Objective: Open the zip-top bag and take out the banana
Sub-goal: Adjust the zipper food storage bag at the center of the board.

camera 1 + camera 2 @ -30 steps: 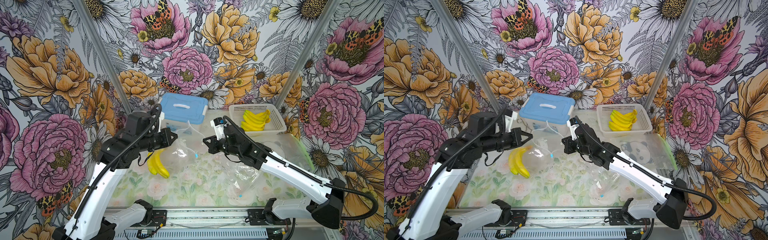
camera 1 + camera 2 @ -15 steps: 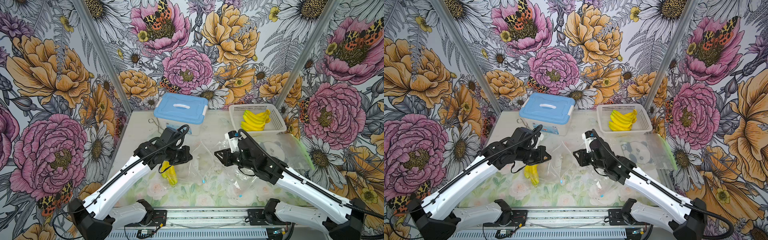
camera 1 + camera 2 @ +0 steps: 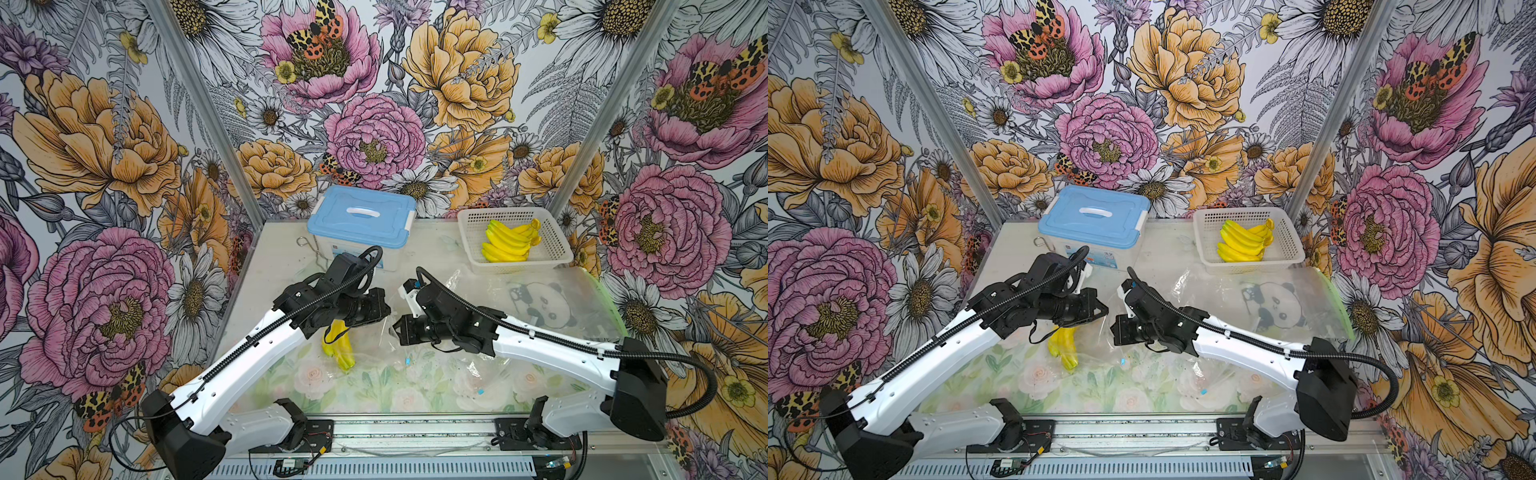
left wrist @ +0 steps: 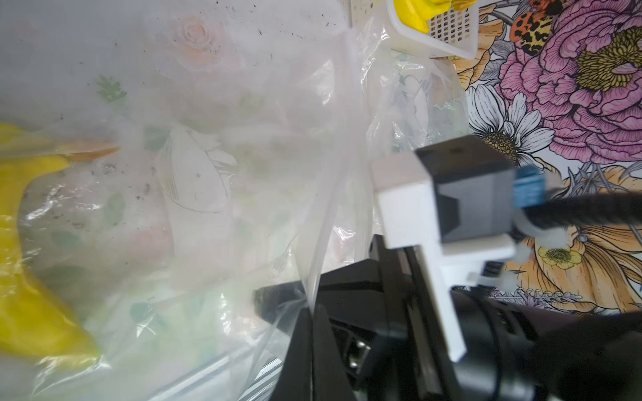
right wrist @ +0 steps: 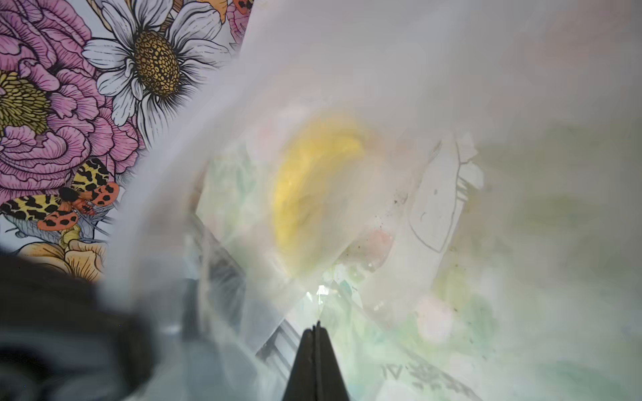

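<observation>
A clear zip-top bag lies low over the table between my two arms, also in a top view. The yellow banana sits inside it, partly under my left wrist, and shows through the film in the left wrist view and the right wrist view. My left gripper is shut on a strip of the bag's film. My right gripper faces it close by, shut on the bag's film too. The two gripper tips almost meet above the bag.
A blue-lidded box stands at the back, with a white basket of bananas to its right. A panda-print bag lies under the right arm. More crumpled clear bags lie at the front right. A wire hook rests beside the box.
Both arms have dropped from high above the table to low over it, carrying the bag and banana down and toward the middle. The two grippers have drawn closer together.
</observation>
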`<control>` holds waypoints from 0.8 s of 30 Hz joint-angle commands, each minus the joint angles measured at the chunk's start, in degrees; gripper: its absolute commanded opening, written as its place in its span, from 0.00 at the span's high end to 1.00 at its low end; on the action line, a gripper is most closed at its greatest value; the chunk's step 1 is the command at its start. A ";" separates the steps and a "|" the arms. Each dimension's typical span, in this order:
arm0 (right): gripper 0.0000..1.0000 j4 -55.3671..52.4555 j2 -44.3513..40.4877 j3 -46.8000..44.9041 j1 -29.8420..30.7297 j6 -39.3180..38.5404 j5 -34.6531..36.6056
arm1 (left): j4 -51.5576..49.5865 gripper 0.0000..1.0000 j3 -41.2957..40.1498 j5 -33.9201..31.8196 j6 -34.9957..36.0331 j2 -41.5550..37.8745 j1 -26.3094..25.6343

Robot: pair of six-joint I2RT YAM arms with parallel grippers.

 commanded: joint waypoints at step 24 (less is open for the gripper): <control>1.00 40.70 21.57 -6.53 3.71 4.38 -6.25 | 9.00 1.00 0.36 -10.12 -4.46 -2.86 -6.48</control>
